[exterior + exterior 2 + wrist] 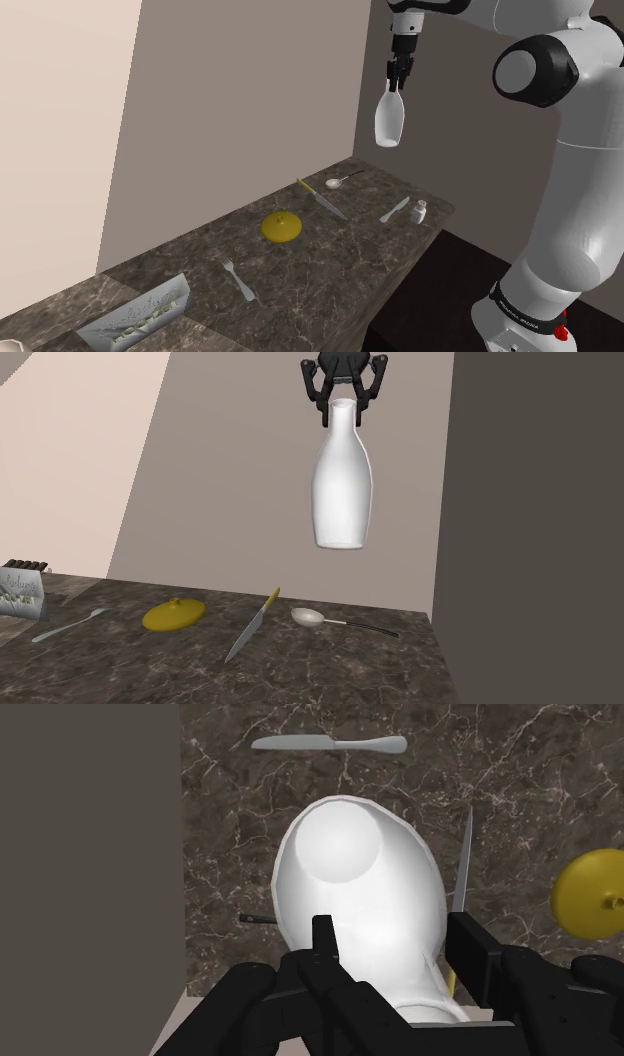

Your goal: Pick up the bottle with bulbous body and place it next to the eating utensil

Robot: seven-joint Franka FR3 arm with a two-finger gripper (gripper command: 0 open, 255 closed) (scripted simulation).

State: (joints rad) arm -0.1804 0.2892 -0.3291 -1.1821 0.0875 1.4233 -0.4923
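Observation:
A white bottle [390, 118] with a wide rounded body hangs high above the dark marble counter [330, 260], clasped at its narrow neck by my black gripper [399, 75]. In the second exterior view the bottle [341, 477] hangs upright under the gripper [342, 402], well above a spoon [320, 618]. In the wrist view the fingers [325, 939] press on both sides of the bottle [360, 904]. The spoon [338, 182] lies near the counter's far corner and a fork [238, 280] lies toward the shoulder view's left.
On the counter lie a yellow-handled knife [322, 199], a yellow lid [282, 227], a pale butter knife [394, 210] and a small white bottle [421, 212]. A grey block with lettering sits at the shoulder view's lower left. Walls close off the far side.

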